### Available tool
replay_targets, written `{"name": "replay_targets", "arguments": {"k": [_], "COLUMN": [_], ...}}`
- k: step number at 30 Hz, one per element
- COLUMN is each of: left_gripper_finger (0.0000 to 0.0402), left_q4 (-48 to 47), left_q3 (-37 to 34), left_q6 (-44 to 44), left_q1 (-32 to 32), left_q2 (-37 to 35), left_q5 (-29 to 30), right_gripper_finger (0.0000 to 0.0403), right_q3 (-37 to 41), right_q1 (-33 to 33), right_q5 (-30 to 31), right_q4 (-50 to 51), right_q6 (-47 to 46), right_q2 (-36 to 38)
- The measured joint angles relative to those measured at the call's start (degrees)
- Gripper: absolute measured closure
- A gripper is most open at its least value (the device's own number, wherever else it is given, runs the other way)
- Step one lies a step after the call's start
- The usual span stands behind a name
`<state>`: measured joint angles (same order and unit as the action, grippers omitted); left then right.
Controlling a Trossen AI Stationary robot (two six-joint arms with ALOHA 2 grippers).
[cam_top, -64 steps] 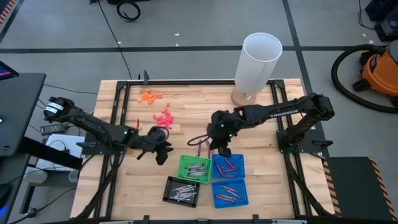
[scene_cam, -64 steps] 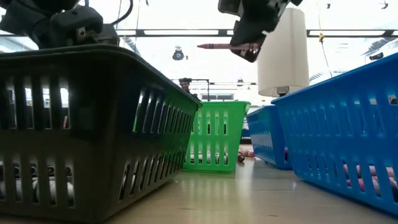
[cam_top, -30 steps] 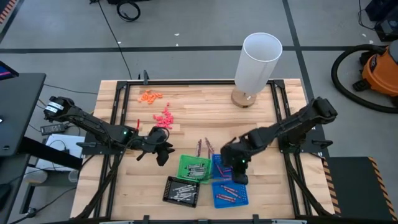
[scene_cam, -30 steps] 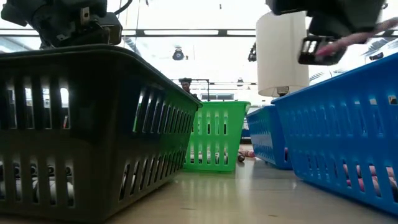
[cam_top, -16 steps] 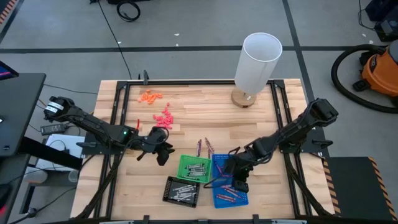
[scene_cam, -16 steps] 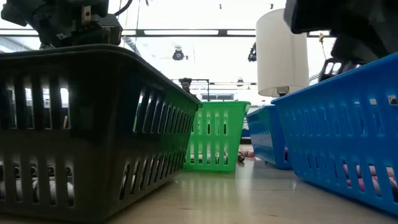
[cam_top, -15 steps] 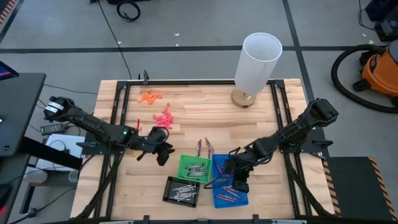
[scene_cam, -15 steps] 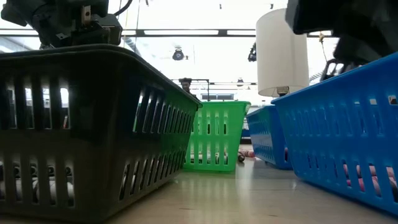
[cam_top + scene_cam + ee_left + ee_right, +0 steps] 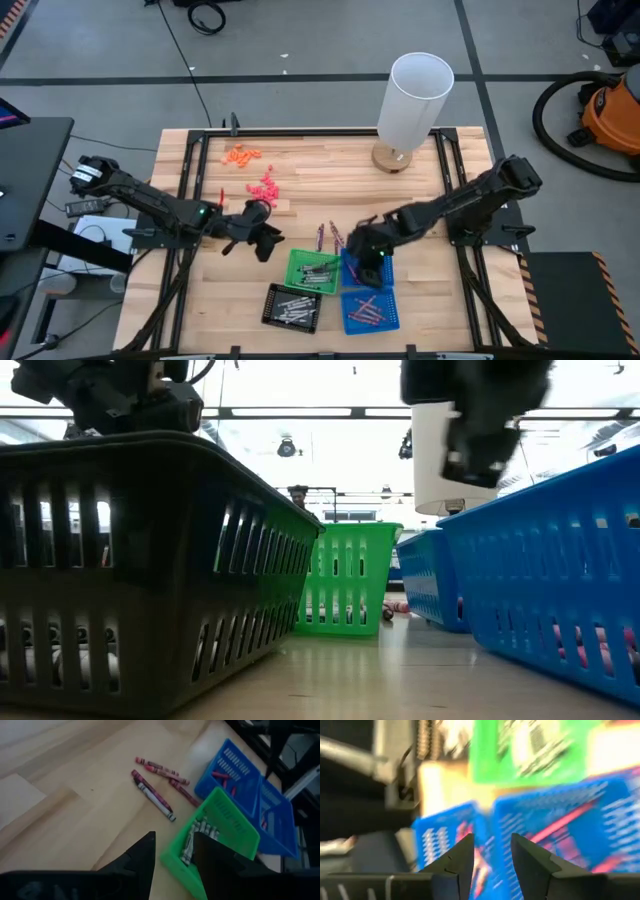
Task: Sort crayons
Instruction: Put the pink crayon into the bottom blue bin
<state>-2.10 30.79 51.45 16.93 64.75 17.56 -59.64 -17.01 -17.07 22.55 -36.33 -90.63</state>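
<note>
**A:** Grey workshop floor surrounds the pale wooden slatted tabletop. Nearest the front edge sit a black slotted plastic basket of grey-silver crayons and a blue slotted plastic basket of dark red ones. What's the step?

**B:** My reading: fetch another of the loose maroon paper-wrapped crayons lying on bare wood just behind the green slotted plastic basket and the second blue slotted basket. Come down along one stick's length, pinch it across its middle, and clear the basket rims on the way.

**A:** And the right gripper?

**B:** It hangs over that second blue basket, near the loose crayons, arm stretched low from the right side. Its wrist camera is blurred, but the jaws look spread with nothing between them.

**A:** The left gripper?

**B:** Parked over bare wood, left of the green basket, arm reaching in from the left edge. Jaws apart, empty; its camera looks toward the same loose sticks.

**A:** Farther back?

**B:** A tall white paper-like cylinder on a round wooden base.
</note>
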Motion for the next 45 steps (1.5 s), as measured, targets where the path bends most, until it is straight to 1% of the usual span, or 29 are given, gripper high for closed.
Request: {"name": "replay_targets", "arguments": {"k": [2, 6, 10, 14, 18, 24, 26, 29, 34, 45], "left_gripper_finger": [0.0259, 0.0259, 0.0259, 0.0259, 0.0259, 0.0259, 0.0259, 0.0259, 0.0259, 0.0259], "left_q4": [0.1, -0.1, -0.1, 0.0, 0.0, -0.1, -0.1, -0.2, -0.8, -0.9], "left_q3": [0.0, 0.0, 0.0, 0.0, 0.0, 0.0, 0.0, 0.0, 0.0, 0.0], "left_q6": [0.3, 0.4, 2.0, 2.9, 3.0, 3.0, 3.0, 3.0, 2.9, 3.2], "left_q1": [-0.9, -2.2, -3.4, -4.9, -5.5, -5.5, -5.5, -5.5, -5.5, -5.5], "left_q2": [0.0, 0.0, 0.0, 0.0, 0.0, 0.0, 0.0, 0.0, 0.0, 0.0], "left_q5": [0.0, 0.2, 0.2, 0.2, 0.2, 0.2, 0.2, 0.2, 0.7, 0.7], "right_gripper_finger": [0.0267, 0.0268, 0.0268, 0.0268, 0.0268, 0.0268, 0.0268, 0.0268, 0.0268, 0.0268], "right_q3": [-1.2, -1.4, -1.4, -1.3, -1.3, -1.3, -1.3, -1.3, -1.3, -0.8], "right_q1": [1.9, 5.5, 9.3, 12.2, 13.1, 13.4, 13.8, 15.0, 16.6, 17.8], "right_q5": [4.2, 12.1, 17.7, 19.2, 19.3, 25.4, 28.0, 28.7, 25.1, 25.4], "right_q4": [1.5, 2.0, 2.6, 0.5, -1.1, -1.4, -2.9, -6.1, -10.6, -10.9], "right_q6": [1.9, 4.3, 6.5, 10.1, 10.8, 8.4, 7.5, 6.7, 5.8, 5.2], "right_q2": [0.0, 0.0, -2.3, -6.4, -10.2, -12.5, -12.8, -14.1, -17.1, -18.0]}}
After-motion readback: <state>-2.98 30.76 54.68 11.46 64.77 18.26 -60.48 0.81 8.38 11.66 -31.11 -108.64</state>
